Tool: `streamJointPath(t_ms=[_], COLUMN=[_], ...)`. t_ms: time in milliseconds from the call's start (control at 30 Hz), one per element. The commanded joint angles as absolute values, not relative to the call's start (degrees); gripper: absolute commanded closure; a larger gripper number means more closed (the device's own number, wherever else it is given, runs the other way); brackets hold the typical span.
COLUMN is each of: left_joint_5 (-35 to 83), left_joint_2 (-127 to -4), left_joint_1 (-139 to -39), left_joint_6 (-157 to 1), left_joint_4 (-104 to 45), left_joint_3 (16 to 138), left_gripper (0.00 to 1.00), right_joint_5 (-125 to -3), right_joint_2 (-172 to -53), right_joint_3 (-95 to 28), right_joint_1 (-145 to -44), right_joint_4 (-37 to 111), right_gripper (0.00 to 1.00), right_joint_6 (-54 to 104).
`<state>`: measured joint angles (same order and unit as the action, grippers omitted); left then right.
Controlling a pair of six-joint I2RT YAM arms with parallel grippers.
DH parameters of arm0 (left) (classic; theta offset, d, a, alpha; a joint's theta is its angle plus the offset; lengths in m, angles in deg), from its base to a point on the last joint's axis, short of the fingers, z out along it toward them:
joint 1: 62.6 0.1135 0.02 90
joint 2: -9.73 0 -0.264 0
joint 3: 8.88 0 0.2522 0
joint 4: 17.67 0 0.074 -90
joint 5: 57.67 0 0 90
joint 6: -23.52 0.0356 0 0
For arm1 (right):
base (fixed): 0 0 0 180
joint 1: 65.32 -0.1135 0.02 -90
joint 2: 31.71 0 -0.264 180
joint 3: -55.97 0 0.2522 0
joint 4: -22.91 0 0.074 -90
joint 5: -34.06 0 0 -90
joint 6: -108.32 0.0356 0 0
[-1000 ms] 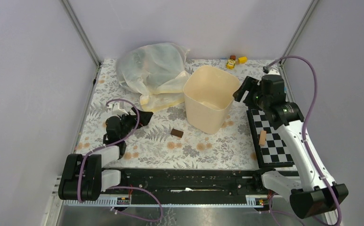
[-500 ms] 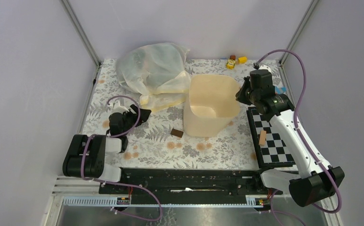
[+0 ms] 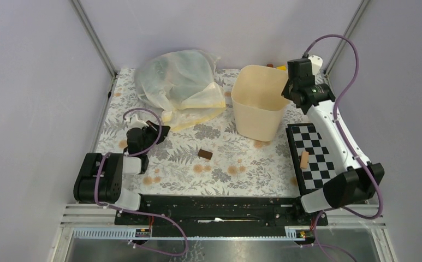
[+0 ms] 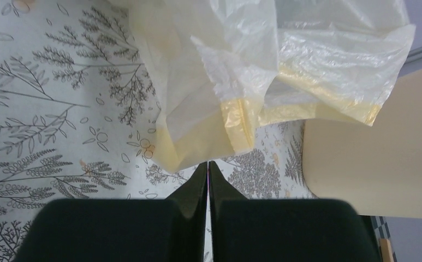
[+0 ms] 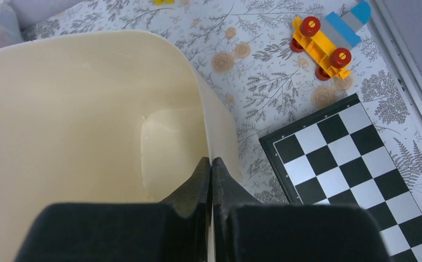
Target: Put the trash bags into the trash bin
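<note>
**A:** Why does the right gripper (image 5: 211, 161) sit on the lip of the trash bin (image 3: 255, 117)?

**B:** It is clamped on the bin's right-hand wall, one finger inside and one outside, with the rim pinched between them. The bin has no handles, so the rim is the only place to take hold. That grip probably lets the arm steady the bin or bring it nearer to the bag. The bin is upright with its mouth up, between the whitish bag (image 3: 178, 82) and the checkerboard (image 3: 313, 158). Whether its base rests on the bench (image 3: 225, 164) or hangs just above it cannot be told.

**A:** And the trash bag (image 3: 188, 82)?

**B:** It is beside the bin, on the left side of the bench. From overhead it shows as a big whitish bag with a yellow rim. It lies in plain view at the back.

**A:** Does that gripper have it?

**B:** Its fingers are pressed flat together, low over the bench. The wrist view shows the yellow-rimmed edge of the bag just ahead of the tips. So it cannot be told whether any film is caught. A pinch that tight would suit such thin plastic.

**A:** What does the next move call for?

**B:** Likely a lift to see whether the bag comes up, then a carry over the open mouth. The bag's edge lies near the tips and could snag.
</note>
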<state>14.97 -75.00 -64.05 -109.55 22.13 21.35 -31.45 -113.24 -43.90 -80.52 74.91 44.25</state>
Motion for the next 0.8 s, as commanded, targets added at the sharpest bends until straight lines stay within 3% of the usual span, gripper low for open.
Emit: streamJointPath(t_ms=[0, 167, 333, 400, 433, 533, 633, 700, 767], left_joint_5=[19.2, 23.9, 27.5, 28.1, 28.0, 26.4, 25.0, 23.7, 22.3], left_joint_2=[-70.9, -64.0, -56.2, -54.6, -54.3, -54.9, -57.8, -60.7, -64.2], left_joint_1=[-64.1, -64.1, -64.1, -64.1, -64.1, -64.1, -64.1, -64.1, -64.2], left_joint_6=[-108.3, -107.5, -107.2, -107.0, -106.7, -105.6, -105.4, -105.4, -105.5], left_joint_4=[22.0, 16.0, 10.9, 10.4, 10.2, 10.7, 12.4, 14.0, 16.5], left_joint_3=[20.8, 19.1, 17.0, 16.5, 16.4, 16.8, 17.5, 18.4, 19.5], left_gripper=[1.0, 1.0, 1.0, 1.0, 0.95, 0.54, 0.19, 0.08, 0.07], right_joint_5=[-27.6, -30.9, -26.7, -27.4, -28.6, -33.6, -36.2, -38.7, -42.4], right_joint_2=[-116.7, -120.9, -124.9, -125.7, -126.0, -125.2, -121.2, -117.2, -112.1], right_joint_3=[-49.7, -51.3, -55.6, -56.1, -56.4, -56.4, -53.6, -50.3, -47.9], right_joint_1=[-78.1, -69.2, -66.5, -66.1, -66.0, -66.0, -66.0, -66.0, -66.1], right_joint_4=[71.6, 69.2, 68.0, 67.2, 67.2, 67.0, 65.4, 63.0, 61.4], right_gripper=[1.0, 1.0, 1.0, 0.91, 0.82, 0.62, 0.27, 0.15, 0.11], right_joint_6=[47.5, 50.3, 50.6, 50.6, 50.4, 48.4, 45.5, 42.0, 39.0])
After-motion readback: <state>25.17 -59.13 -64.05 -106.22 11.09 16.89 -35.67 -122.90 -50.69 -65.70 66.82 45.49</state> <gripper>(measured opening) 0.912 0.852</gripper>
